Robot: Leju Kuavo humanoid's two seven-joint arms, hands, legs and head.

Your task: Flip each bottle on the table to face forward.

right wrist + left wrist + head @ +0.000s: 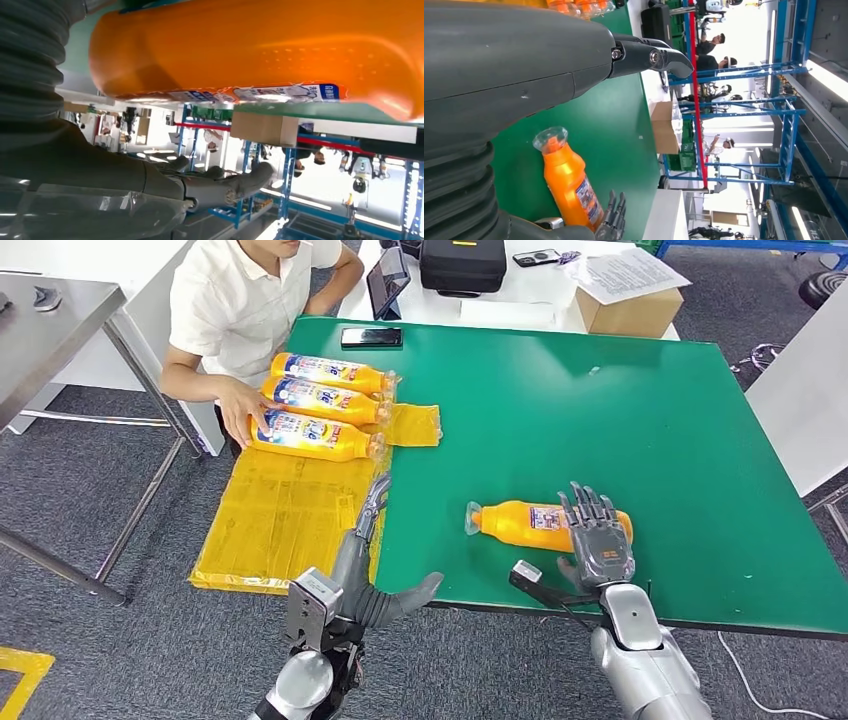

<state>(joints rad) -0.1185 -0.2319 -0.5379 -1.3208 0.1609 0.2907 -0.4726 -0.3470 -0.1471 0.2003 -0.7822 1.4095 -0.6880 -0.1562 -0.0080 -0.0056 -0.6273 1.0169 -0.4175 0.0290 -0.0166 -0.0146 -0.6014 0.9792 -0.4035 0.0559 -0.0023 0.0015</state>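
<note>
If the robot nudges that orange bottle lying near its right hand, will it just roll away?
Probably somewhat. The orange bottle lies on its side on the smooth green table, so a sideways push could roll it, though its body looks flattened, which may limit that. It seems full of liquid, so likely heavy for its size. The glossy plastic may slip under the right hand resting over it.

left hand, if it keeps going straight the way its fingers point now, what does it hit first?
Likely the nearest of the three bottles lying on the yellow sheet. The left hand points up along the sheet's edge toward their caps; depth is unclear, so it might pass just beside them.
</note>
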